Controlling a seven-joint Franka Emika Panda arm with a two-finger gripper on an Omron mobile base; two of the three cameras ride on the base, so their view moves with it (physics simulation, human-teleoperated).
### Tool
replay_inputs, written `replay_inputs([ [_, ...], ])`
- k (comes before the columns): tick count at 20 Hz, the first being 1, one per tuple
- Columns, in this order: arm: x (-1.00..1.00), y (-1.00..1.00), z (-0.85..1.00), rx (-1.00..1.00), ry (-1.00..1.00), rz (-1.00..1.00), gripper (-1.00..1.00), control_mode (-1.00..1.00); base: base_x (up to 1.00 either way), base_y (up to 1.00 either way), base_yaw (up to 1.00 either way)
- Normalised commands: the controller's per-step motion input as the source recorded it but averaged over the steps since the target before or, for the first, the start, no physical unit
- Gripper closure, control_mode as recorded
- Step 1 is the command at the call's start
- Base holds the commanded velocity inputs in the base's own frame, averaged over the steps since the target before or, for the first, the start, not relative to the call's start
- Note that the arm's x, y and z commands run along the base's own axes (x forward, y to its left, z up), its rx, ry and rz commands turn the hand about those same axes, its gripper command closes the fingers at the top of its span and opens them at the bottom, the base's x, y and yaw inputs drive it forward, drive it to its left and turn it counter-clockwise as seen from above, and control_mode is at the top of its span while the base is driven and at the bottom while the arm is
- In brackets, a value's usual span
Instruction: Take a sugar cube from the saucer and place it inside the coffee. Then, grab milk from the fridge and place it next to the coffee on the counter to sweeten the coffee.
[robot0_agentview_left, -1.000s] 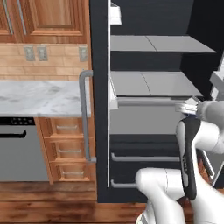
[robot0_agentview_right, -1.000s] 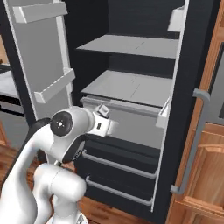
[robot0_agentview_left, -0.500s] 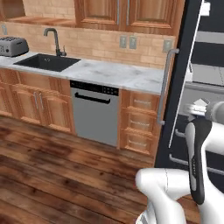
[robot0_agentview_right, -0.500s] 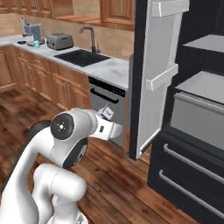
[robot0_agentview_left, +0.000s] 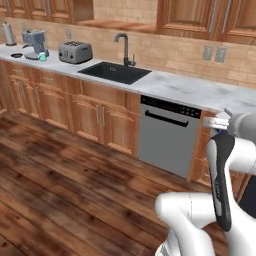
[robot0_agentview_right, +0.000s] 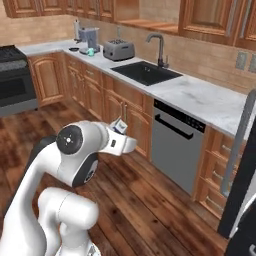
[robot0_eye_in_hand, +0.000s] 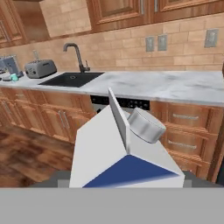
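Observation:
The milk (robot0_eye_in_hand: 127, 153), a white carton with a blue side and a grey cap, is held upright in my gripper (robot0_agentview_right: 121, 133), which is shut on it over the wooden floor. The carton (robot0_agentview_right: 119, 126) also peeks out at my hand (robot0_agentview_left: 220, 121). Far off on the white marble counter (robot0_agentview_left: 190, 90) stands the teal coffee mug (robot0_agentview_left: 42, 57) (robot0_agentview_right: 90, 51) (robot0_eye_in_hand: 14, 77), with the dark saucer (robot0_agentview_left: 16, 55) (robot0_agentview_right: 75, 49) beside it. The sugar cube is too small to make out. The black fridge door (robot0_agentview_right: 245, 200) with its grey bar handle (robot0_agentview_right: 235, 145) stands at the right.
A grey espresso machine (robot0_agentview_left: 34, 42) rises behind the mug. Along the counter come a toaster (robot0_agentview_left: 75, 51), a black sink (robot0_agentview_left: 115, 72) with faucet (robot0_agentview_left: 124, 47), then a grey dishwasher (robot0_agentview_left: 167, 137). A stove (robot0_agentview_right: 12, 80) stands at the far left. Wooden floor (robot0_agentview_left: 60, 185) lies open before the cabinets.
The whole picture has swung left, from the open fridge to the counter, sink and coffee corner: the base has turned. The milk stays in my gripper.

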Motion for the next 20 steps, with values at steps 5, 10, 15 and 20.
replay_inputs([
  [5,0.00,0.00,0.00,0.00,0.00,0.00,1.00,1.00,1.00,0.29,0.08],
  [10,0.00,0.00,0.00,0.00,0.00,0.00,1.00,1.00,1.00,0.65,0.01],
  [15,0.00,0.00,0.00,0.00,0.00,0.00,1.00,1.00,1.00,0.93,0.00],
  [20,0.00,0.00,0.00,0.00,0.00,0.00,1.00,1.00,1.00,1.00,-0.11],
])
